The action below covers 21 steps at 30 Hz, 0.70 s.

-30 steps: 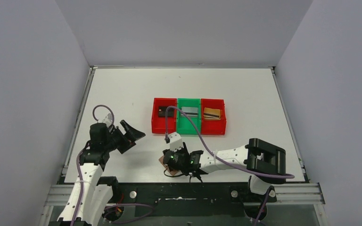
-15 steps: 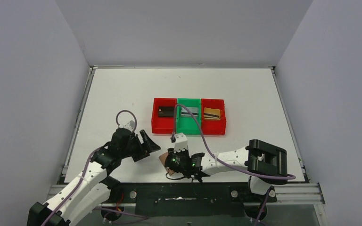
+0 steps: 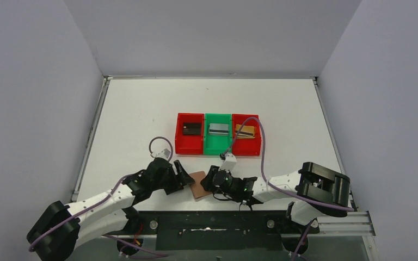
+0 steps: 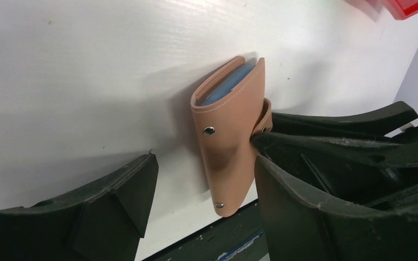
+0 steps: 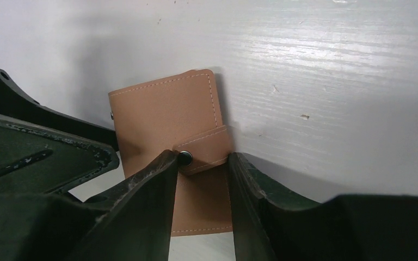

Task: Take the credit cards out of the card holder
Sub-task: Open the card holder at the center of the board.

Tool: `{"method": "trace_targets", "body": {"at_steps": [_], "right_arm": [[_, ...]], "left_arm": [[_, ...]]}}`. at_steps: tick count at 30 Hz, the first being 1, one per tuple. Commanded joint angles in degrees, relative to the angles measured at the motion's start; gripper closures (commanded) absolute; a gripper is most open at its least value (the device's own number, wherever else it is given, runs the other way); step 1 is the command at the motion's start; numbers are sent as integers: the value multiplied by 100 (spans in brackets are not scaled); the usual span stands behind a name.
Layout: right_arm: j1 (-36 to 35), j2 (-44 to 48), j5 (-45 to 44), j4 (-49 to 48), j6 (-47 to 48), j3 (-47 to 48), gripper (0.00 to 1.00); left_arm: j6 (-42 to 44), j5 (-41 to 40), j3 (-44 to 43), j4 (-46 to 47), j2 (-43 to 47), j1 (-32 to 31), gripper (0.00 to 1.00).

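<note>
Starting at the left, your left gripper (image 3: 183,177) lies low over the table (image 3: 130,109) at 9 o'clock of the wallet (image 3: 198,185). Its fingers (image 4: 120,201) are spread wide to either side of the leather, and neither visibly presses on it. The wallet sits near the front edge of the table, at 6 o'clock of the bins (image 3: 218,142), folded over and gaping a little at one end. A blue edge shows in that gap; you cannot tell whether it is lining or a card. At 3 o'clock of the wallet, your right gripper (image 3: 216,181) has its fingers (image 5: 152,179) drawn narrow and pinching the snap strap (image 5: 204,152). Whether the snap itself is fastened is not clear.

Further back, a black card (image 3: 191,128), a silver card (image 3: 218,129) and a gold card (image 3: 244,130) each lie in a bin of their own.

Expect the wallet to be light and soft: it will likely flex, slide on the smooth table and swing from that thin strap. Judge the strap a poor sole hold. Take the leather body across its stitched faces near the fold with the left fingers. That leaves the right hand free to open the flap and draw any stiff, slick card by its short exposed edge.
</note>
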<state>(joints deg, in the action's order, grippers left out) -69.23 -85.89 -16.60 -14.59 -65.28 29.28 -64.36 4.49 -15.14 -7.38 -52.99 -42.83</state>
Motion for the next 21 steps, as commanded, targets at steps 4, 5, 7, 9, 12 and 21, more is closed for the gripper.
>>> {"method": "trace_targets", "body": {"at_steps": [4,5,7,9,12,21], "right_arm": [[96,-105,317,-364,-279,-168,75],[102,-110,323,-370,-276,-168,75],[131,-95,364,-405,-256,-180,75],[167,-79,444,-486,-220,-192,75],[175,-7,502,-570,-158,-227,74],[66,312,-121,577,512,195,47]], "left_arm": [[-309,-245,163,1456,-476,-226,47],[-310,-244,180,1544,-544,-264,51],[-292,-220,198,1639,-660,-303,59],[-240,-196,188,1643,-715,-314,67],[-165,-201,195,1627,-677,-323,72],[103,-240,49,1241,-458,-323,83]]}}
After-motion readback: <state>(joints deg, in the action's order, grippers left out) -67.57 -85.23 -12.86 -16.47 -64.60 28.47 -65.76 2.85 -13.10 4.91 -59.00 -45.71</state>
